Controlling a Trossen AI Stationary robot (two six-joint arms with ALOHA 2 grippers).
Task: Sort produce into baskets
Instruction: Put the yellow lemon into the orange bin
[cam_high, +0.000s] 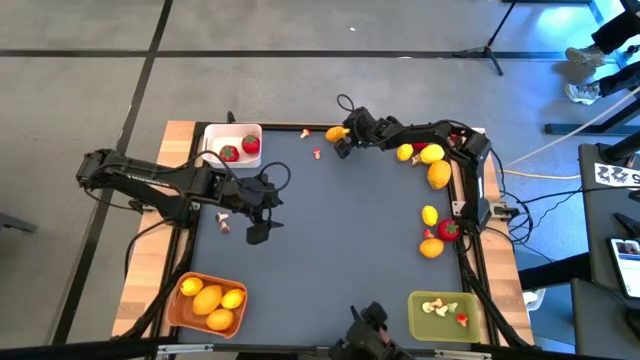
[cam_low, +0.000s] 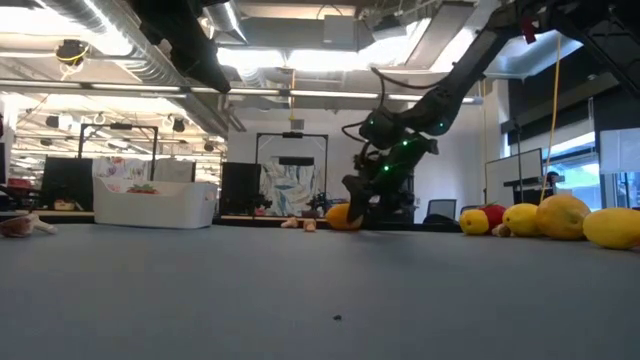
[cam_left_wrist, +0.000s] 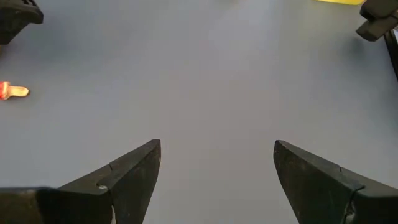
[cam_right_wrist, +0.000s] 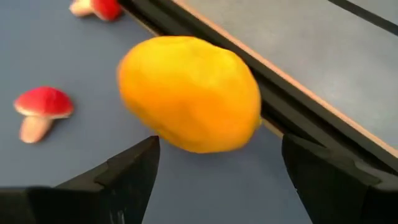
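Note:
An orange-yellow fruit (cam_right_wrist: 189, 93) lies by the mat's far edge (cam_high: 335, 132), just ahead of my right gripper (cam_right_wrist: 217, 146). That gripper is open, slants down, and has the fruit just beyond its fingertips, without touching it. My left gripper (cam_left_wrist: 217, 146) hangs open above bare mat at the left (cam_high: 258, 232). The white basket (cam_high: 216, 133) at the far left holds two strawberries. The orange basket (cam_high: 178, 310) at the near left holds several yellow and orange fruits. The green basket (cam_high: 420, 322) at the near right holds small bits.
Lemons (cam_high: 432, 153), a strawberry (cam_high: 448, 229) and an orange (cam_high: 431, 247) lie along the mat's right edge beside the right arm's base. Two red-capped toy mushrooms (cam_right_wrist: 40, 109) lie near the fruit, and a small bit (cam_high: 222, 220) lies by the left arm. The mat's middle is bare.

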